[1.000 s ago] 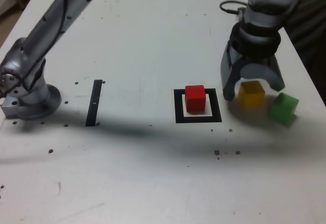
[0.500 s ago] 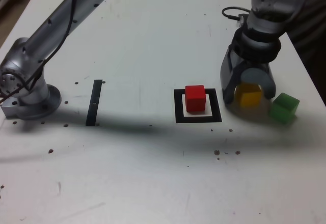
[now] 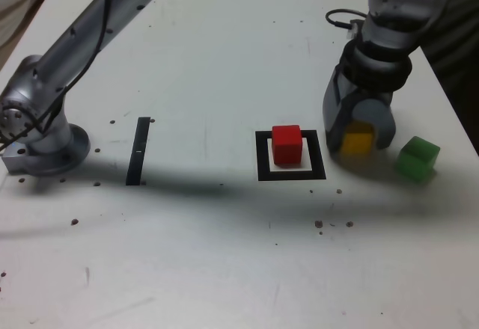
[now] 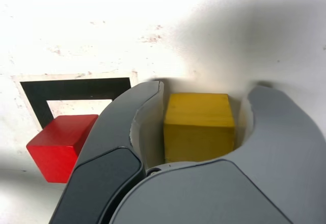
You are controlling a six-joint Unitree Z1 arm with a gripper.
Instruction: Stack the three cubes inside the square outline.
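No readable text, label, brand, number or sign appears in either view

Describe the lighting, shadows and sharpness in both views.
Exterior view: soft, slightly blurred; the arm throws a long dark band of shadow across the table in front of the red cube. Wrist view: the table's far part is blown out white, shade surrounds the gripper, while the yellow cube is fairly sharp.

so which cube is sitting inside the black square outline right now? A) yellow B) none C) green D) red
D: the red cube rests on the white centre of the square outline, while the yellow cube sits between the tool's jaws and the green cube lies off to the exterior view's right.
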